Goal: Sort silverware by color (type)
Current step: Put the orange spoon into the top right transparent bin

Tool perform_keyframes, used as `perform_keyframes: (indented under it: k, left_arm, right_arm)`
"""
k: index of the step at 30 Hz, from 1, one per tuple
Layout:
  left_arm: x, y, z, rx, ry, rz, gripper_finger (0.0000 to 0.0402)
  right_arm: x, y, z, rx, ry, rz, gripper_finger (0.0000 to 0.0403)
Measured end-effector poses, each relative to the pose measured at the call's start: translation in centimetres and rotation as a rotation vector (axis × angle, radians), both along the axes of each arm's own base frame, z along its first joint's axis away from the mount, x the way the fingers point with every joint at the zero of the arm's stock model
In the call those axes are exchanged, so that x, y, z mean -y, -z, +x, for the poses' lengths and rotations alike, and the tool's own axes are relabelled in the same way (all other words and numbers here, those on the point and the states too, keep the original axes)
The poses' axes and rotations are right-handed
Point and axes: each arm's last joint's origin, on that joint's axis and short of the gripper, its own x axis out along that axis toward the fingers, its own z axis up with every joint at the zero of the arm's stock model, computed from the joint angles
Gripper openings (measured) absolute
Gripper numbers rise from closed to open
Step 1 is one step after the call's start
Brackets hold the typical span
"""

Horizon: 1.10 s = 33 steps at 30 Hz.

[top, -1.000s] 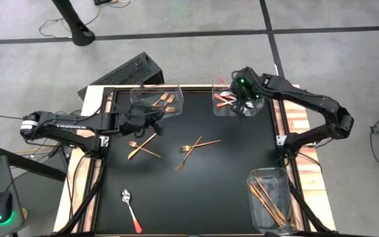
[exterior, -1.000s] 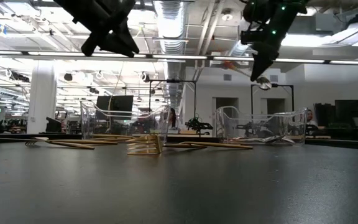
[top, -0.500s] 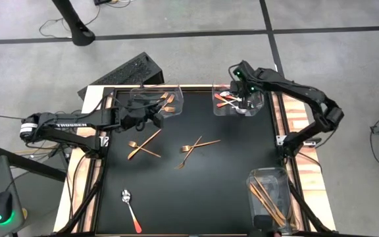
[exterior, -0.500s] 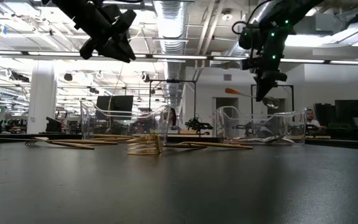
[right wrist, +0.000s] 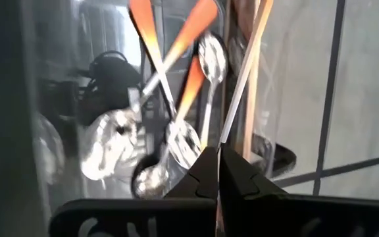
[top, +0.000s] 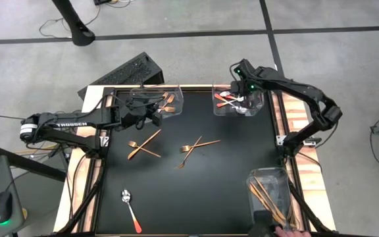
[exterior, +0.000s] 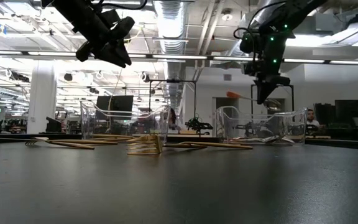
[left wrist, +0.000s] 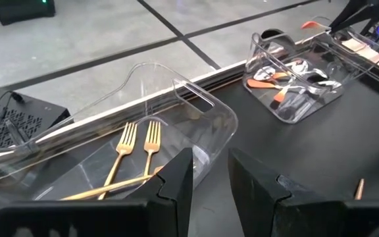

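My right gripper (top: 245, 100) hangs over the far-right clear bin (top: 221, 110) and is shut on a spoon with an orange handle (exterior: 232, 95). Several more spoons (right wrist: 176, 131) lie in that bin. My left gripper (left wrist: 209, 178) is open and empty, hovering at the near rim of the far-left clear bin (left wrist: 202, 105), where copper-gold forks (left wrist: 137, 141) lie flat. On the black table lie two crossed forks (top: 143, 145), a fork crossed with a gold stick (top: 193, 148), and one spoon (top: 130, 207). My right gripper pinches the spoon between its two shut fingers, coming from above and pointing down. The fingers hide which part they are on; a thin pale shaft (right wrist: 239, 85) runs out from between the fingertips. The spoon is lifted clear over the bin, about level, with its orange handle end (exterior: 232, 95) sticking out sideways.
A third clear bin (top: 283, 181) at the table's near right corner holds long gold pieces (top: 268, 201). A person's hand (top: 288, 232) shows just below it. A dark box (top: 127, 72) stands beyond the far-left corner. Wooden strips edge the table's left and right sides.
My right gripper has come down toward the spoon bin with the spoon, which has gone from handle-high to about level. My left gripper has moved slightly toward the far edge, still at the fork bin.
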Motion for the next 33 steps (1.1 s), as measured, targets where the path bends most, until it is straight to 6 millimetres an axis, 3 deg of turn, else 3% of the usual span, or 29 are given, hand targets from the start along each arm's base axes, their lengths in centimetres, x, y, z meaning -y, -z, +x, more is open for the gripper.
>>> perform_keyframes:
  k: [6, 13, 20, 24, 27, 30, 33]
  left_arm:
    - [0.0, 0.0, 0.0, 0.009, 0.007, -0.012, 0.0084]
    - [0.5, 0.3, 0.2, 0.057, 0.109, -0.163, 0.0084]
    - [1.7, 1.4, -0.3, -0.019, 0.153, -0.320, 0.0084]
    - [2.7, 1.8, -0.6, -0.070, 0.152, -0.362, 0.0084]
    - [3.3, 2.0, -0.8, -0.103, 0.169, -0.366, 0.0084]
    - [3.7, 2.3, -0.8, -0.119, 0.160, -0.335, 0.0084]
    - [3.7, 2.2, -0.8, -0.126, 0.158, -0.310, 0.0084]
  right_arm:
    - [0.9, 0.0, -0.9, 0.021, -0.029, 0.021, 0.0014]
    - [1.3, 0.0, -1.3, 0.043, -0.021, 0.033, 0.0040]
    - [0.8, 0.2, -1.4, 0.076, 0.026, 0.115, 0.0053]
    - [0.9, -0.1, -0.9, 0.255, 0.289, 0.173, 0.0054]
    - [0.9, -0.8, -0.1, 0.541, 0.543, 0.375, 0.0054]
    - [-0.2, -1.5, 1.9, 0.716, 0.513, 0.597, 0.0050]
    - [-3.0, -2.4, 4.5, 0.758, 0.412, 0.637, 0.0039]
